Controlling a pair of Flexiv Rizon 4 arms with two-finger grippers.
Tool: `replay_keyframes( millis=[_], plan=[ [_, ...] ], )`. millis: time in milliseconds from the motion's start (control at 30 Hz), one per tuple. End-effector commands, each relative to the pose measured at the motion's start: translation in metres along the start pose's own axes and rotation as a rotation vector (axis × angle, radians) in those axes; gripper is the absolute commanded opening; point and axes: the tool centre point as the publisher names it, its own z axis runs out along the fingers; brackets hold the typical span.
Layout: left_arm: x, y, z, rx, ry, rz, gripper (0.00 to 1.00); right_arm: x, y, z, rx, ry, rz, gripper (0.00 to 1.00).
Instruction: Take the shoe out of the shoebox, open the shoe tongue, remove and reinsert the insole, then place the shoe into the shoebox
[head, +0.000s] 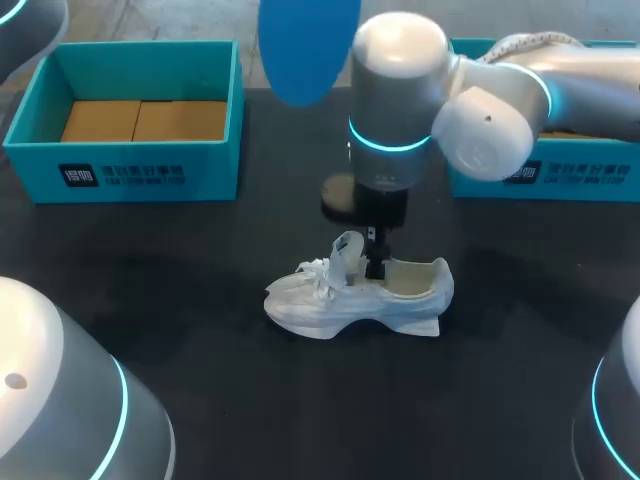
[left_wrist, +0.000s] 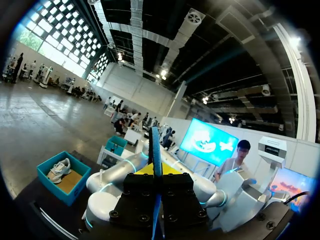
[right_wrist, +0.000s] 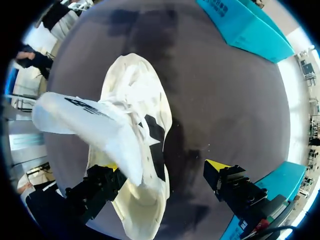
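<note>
white shoe (head: 310, 305) outside shoebox (head: 150, 172) with cardboard (head: 140, 120)

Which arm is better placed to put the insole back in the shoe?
Left. The left claw grips the blue insole; the right claw is open at the tongue of the white shoe.
</note>
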Motion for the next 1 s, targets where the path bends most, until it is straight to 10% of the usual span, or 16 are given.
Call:
replay_keyframes(
  millis=[33,533,600,1000],
  plan=[
    [0.000,-0.001,0.000,-0.003,-0.001,0.000,0.00,0.000,-0.002,0.013,-0.032,-0.005,0.004,1.00],
    [0.000,-0.001,0.000,-0.003,-0.001,0.000,0.00,0.005,-0.010,0.028,-0.013,0.008,0.022,0.28],
    [0.000,-0.001,0.000,-0.003,-0.001,0.000,0.00,0.005,-0.011,0.029,-0.003,0.010,0.021,0.00],
    [0.000,-0.001,0.000,-0.003,-0.001,0.000,0.00,0.008,-0.012,0.022,0.016,-0.013,0.017,0.00]
  ],
)
